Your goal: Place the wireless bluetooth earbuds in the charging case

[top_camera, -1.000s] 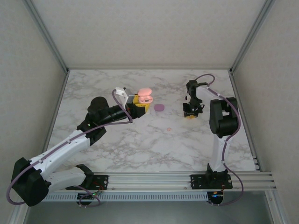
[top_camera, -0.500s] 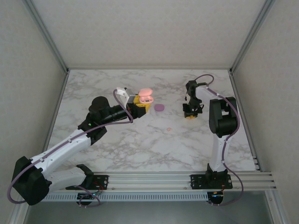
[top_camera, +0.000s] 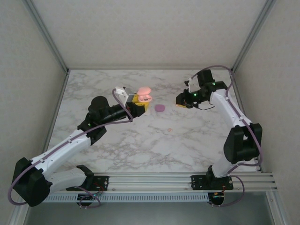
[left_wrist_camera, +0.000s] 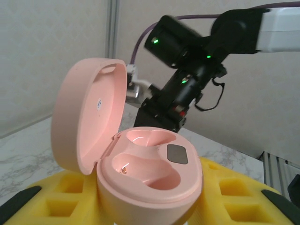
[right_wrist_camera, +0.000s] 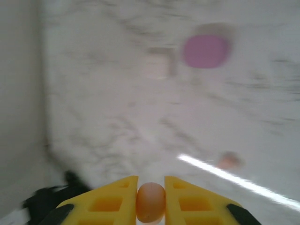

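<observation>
Peach earbud [right_wrist_camera: 150, 205] pinched between the yellow fingers of the right claw [right_wrist_camera: 150, 193], held well right of the open pink charging case [left_wrist_camera: 140, 161].
The right wrist view is motion-blurred. From above the held bud is too small to make out. A second bud [top_camera: 169, 129] lies loose on the bench [top_camera: 187, 145] nearer the bases than the case, and a purple pebble [top_camera: 160, 108] sits between it and the case. The left wrist view shows both wells empty, the lid up and the left claw [left_wrist_camera: 140, 199] pressing the case's sides, its bottom cut off.
</observation>
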{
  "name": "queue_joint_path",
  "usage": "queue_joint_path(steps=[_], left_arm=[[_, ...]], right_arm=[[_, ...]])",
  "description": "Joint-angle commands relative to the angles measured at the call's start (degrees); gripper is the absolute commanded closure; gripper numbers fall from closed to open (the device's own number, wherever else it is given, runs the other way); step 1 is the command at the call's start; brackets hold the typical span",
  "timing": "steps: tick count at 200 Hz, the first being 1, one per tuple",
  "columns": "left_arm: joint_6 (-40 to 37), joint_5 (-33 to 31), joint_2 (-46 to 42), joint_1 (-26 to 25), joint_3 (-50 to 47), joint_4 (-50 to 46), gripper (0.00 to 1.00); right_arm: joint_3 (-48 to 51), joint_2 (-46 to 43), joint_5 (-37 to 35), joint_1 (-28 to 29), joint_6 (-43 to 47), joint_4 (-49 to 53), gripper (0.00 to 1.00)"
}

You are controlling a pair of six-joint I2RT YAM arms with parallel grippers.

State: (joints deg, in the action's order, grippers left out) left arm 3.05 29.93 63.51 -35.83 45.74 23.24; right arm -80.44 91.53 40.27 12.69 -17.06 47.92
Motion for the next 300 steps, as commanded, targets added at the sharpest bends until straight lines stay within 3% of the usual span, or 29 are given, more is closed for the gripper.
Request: queue_joint_path(steps=[1,34,117,189,300], left_arm=[[-0.24,1.63,-1.75,1.90,0.08,0.20,0.75],[-0.06,1.97,-2.33,3.06,-0.89,1.24,0.75],[-0.64,3.41,-1.85,3.14,-0.24,1.54,0.75],[-4.63,3.07,-0.88,1.42,0.50,0.69,0.75],[-7.88,0.92,0.22,-0.37,1.72,0.53,0.75]], right_arm=[[1.81,-2.32,22.00,0.43,-8.08,-6.06,0.82],[1.83,-5.20,31.91,1.48,-13.27,-10.79,0.82],[-0.51,-9.70,35.60,4.22,-19.91,-14.44,0.83],[-2.50,-13.15,27.43,7.83,-26.89,-21.24,0.83],[-3.93,-16.67,7.29,19.79,-25.93,-24.63,0.83]])
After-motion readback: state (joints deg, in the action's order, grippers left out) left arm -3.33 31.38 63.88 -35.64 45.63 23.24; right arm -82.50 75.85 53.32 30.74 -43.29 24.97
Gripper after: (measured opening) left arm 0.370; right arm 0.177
